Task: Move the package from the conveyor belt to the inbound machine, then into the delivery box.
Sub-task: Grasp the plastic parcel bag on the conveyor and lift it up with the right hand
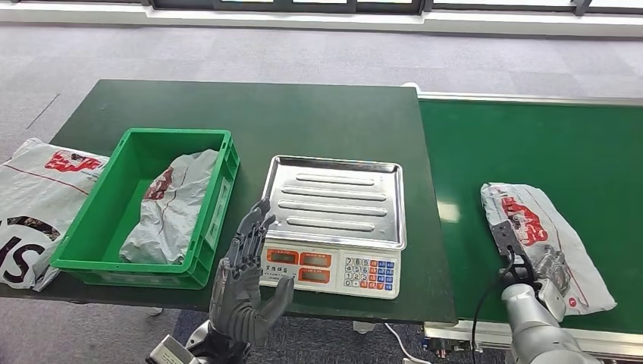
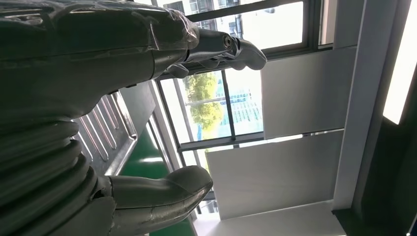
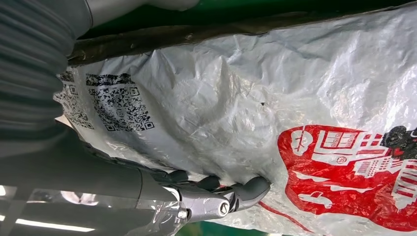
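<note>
The right hand (image 1: 523, 274) is resting on the near end of the package (image 1: 550, 235), fingers (image 3: 246, 189) curling against its plastic; whether it is gripping, I cannot tell. The left hand (image 1: 246, 277) is hanging open and empty beside the scale (image 1: 334, 224). The package is lying on the belt (image 1: 531, 144). The crate (image 1: 98, 227) is holding another bag (image 1: 170, 208). The right wrist view is showing the package's printed codes (image 3: 118, 101) and red logo (image 3: 344, 172) on crinkled grey-white plastic.
</note>
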`<state>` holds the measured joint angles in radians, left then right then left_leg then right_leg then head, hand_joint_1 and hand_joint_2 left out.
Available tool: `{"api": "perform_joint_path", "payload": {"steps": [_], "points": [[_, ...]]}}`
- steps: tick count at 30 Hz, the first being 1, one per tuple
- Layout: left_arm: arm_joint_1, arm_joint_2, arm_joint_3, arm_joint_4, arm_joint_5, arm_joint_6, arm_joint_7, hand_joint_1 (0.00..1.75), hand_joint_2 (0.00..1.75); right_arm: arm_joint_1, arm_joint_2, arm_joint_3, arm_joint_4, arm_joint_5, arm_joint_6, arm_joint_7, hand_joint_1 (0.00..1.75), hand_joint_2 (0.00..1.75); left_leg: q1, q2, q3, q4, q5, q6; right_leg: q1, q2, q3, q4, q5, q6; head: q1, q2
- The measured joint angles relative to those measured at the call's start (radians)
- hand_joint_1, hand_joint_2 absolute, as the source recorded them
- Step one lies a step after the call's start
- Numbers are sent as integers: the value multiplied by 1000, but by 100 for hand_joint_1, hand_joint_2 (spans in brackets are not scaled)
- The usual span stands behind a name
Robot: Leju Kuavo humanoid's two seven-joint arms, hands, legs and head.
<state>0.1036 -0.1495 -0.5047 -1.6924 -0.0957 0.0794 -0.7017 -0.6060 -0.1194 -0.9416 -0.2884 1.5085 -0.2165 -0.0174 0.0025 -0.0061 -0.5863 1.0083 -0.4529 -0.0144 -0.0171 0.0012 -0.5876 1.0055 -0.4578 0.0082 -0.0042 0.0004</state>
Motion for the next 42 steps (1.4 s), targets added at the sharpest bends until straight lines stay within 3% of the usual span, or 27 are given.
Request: {"api": "perform_joint_path", "payload": {"steps": [2,21,28,35,42], "points": [[0,0,0,1,0,-2,0,0,175,1,1,2,0,0,2,0,175,175,0,0,1,0,0,0,0,0,1,0,0,0,0,0],[-2,-2,2,8,-11,-22,0,0,175,6,5,25,0,-2,-6,-3,175,175,0,-1,0,0,0,1,0,-2,2,0,-1,1,0,0],[-3,-6,8,9,-24,-33,0,0,175,7,13,26,0,-24,-133,-44,175,175,0,-2,0,0,0,1,-1,-2,1,0,-1,1,0,0],[-2,-12,18,10,-36,-35,0,0,175,1,47,25,-44,-143,-444,-291,175,175,0,-1,-1,0,0,1,-1,-1,0,0,-1,1,0,0],[-3,-15,24,12,-39,-35,0,0,175,0,134,48,-181,-192,-480,-408,175,175,0,-1,-2,0,1,0,0,-1,-1,0,-1,1,0,0]]}}
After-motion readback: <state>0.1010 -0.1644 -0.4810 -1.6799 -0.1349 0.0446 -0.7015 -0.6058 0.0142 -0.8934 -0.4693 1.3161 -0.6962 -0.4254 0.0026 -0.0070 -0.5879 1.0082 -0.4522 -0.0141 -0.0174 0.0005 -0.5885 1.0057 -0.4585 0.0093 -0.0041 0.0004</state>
